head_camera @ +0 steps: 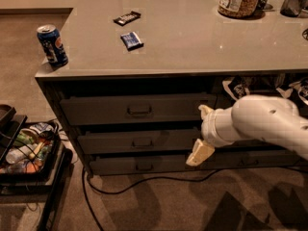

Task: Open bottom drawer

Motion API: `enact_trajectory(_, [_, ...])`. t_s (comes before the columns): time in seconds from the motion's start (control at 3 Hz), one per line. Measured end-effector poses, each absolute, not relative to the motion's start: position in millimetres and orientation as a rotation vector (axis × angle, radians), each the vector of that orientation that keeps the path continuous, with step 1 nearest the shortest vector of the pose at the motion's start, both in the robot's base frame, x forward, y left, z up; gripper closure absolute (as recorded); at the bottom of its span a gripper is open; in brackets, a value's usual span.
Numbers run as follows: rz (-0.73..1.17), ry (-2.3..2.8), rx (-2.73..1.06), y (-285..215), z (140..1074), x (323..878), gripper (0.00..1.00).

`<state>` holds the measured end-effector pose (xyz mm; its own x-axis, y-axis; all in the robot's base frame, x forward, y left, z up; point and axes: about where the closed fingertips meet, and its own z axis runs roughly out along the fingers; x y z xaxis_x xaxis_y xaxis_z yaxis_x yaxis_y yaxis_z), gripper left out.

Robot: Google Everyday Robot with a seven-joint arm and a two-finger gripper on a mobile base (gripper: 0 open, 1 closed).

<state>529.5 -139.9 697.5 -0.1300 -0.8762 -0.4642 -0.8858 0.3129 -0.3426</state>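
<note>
The gripper (199,153) is in front of the middle drawer, at 3 o'clock from its pull (143,167). The can (52,44) stands on the counter (192,42), at 9 o'clock from the packet (131,40).

Dim, brownish pic. Light comes from above: the worktop (192,47) has small shiny dots near 12 o'clock. Deep shadow under its front edge, almost black. The white arm (260,124) is the brightest thing. Its pale pincer (198,153) sits at approx. 4 o'clock. The arm's dark shadow falls on the carpet (144,201) at 5 o'clock.
</note>
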Motion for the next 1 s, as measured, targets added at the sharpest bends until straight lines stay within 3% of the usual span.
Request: enact_trajectory(1.0, [0.012,1.910,-1.577,-137.6,690.1,543.8,0.00])
